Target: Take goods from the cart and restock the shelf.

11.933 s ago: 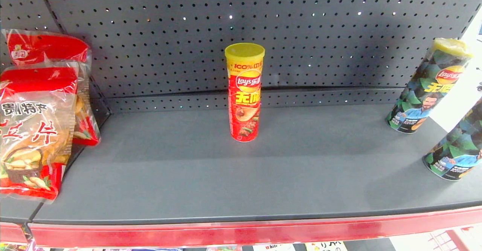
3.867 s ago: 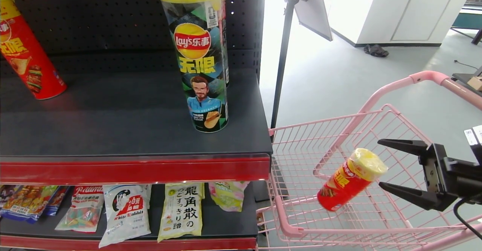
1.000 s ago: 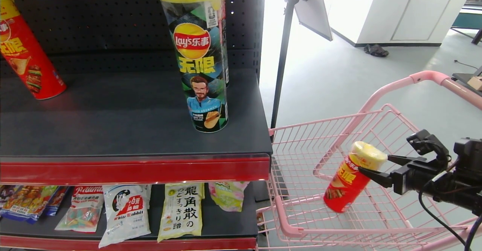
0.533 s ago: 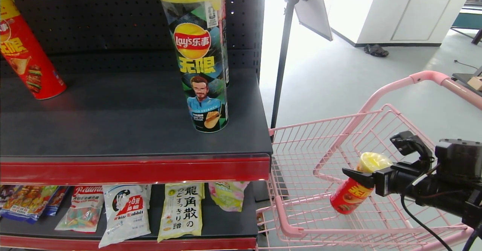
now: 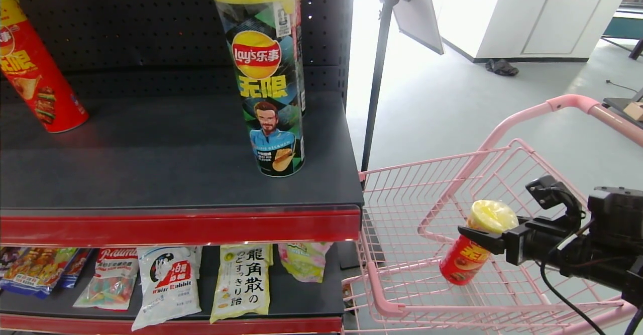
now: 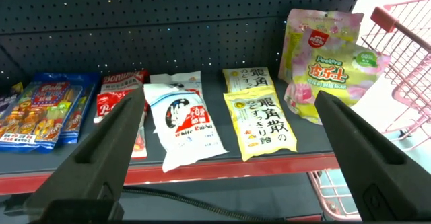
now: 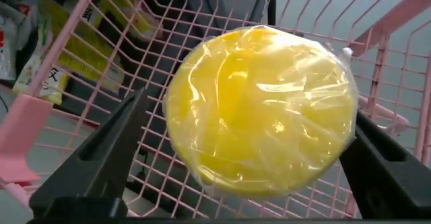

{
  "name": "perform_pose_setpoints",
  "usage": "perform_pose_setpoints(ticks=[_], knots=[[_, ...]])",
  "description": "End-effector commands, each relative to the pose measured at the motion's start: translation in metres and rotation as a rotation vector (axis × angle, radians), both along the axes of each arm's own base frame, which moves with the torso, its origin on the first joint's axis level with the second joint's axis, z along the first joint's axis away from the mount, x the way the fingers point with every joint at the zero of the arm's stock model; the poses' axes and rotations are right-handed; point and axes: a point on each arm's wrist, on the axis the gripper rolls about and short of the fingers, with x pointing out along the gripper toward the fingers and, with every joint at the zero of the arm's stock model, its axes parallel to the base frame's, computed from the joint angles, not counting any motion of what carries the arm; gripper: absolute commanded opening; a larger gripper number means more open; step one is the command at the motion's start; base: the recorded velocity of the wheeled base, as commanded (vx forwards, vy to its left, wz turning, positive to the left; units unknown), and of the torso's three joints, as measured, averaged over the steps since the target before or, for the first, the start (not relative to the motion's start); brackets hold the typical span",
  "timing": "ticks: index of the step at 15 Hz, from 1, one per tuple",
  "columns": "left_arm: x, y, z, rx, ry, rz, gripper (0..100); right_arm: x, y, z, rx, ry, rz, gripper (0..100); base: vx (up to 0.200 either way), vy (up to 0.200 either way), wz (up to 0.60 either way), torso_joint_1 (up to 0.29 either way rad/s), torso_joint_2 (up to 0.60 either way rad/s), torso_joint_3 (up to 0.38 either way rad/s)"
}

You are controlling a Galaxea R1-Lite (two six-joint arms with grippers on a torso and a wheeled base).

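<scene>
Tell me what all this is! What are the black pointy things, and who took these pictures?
This is a robot with two arms. The black pointy things are its grippers, made for pinching. The big picture comes from a camera on its head; each small one comes from a camera on a wrist. The right gripper is open around a red cardboard chip tube with a yellow lid, inside the pink wire shopping cart. The left gripper is open, facing flat snack bags on the lower shelf. On the dark grey upper shelf stand a tall green-and-black chip tube and another red chip tube.
</scene>
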Motion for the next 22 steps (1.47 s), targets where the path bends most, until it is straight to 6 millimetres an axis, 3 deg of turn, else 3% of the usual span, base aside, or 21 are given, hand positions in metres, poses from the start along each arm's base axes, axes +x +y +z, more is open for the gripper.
perform_pose_setpoints(ticks=[1, 4, 7, 11, 17, 22], knots=[[0.0, 0.0, 0.0, 0.0, 0.001, 0.0, 100, -0.001, -0.018, -0.003, 0.0, -0.009, 0.008, 100, 0.0, 0.0, 0.0, 0.0, 0.0, 0.0], [0.0, 0.0, 0.0, 0.0, 0.001, 0.0, 100, -0.009, -0.032, -0.016, 0.01, 0.019, 0.054, 100, 0.0, 0.0, 0.0, 0.0, 0.0, 0.0], [0.0, 0.0, 0.0, 0.0, 0.001, -0.002, 100, -0.012, -0.034, -0.029, 0.051, 0.049, 0.145, 100, 0.0, 0.0, 0.0, 0.0, 0.0, 0.0], [0.0, 0.0, 0.0, 0.0, 0.001, 0.0, 100, 0.007, -0.044, -0.047, -0.013, -0.049, 0.324, 100, 0.0, 0.0, 0.0, 0.0, 0.0, 0.0], [0.0, 0.0, 0.0, 0.0, 0.001, 0.0, 100, 0.016, -0.052, -0.061, -0.007, -0.018, 0.315, 100, 0.0, 0.0, 0.0, 0.0, 0.0, 0.0], [0.0, 0.0, 0.0, -0.001, 0.001, 0.0, 100, 0.022, -0.047, -0.064, -0.006, -0.018, 0.337, 100, 0.0, 0.0, 0.0, 0.0, 0.0, 0.0]])
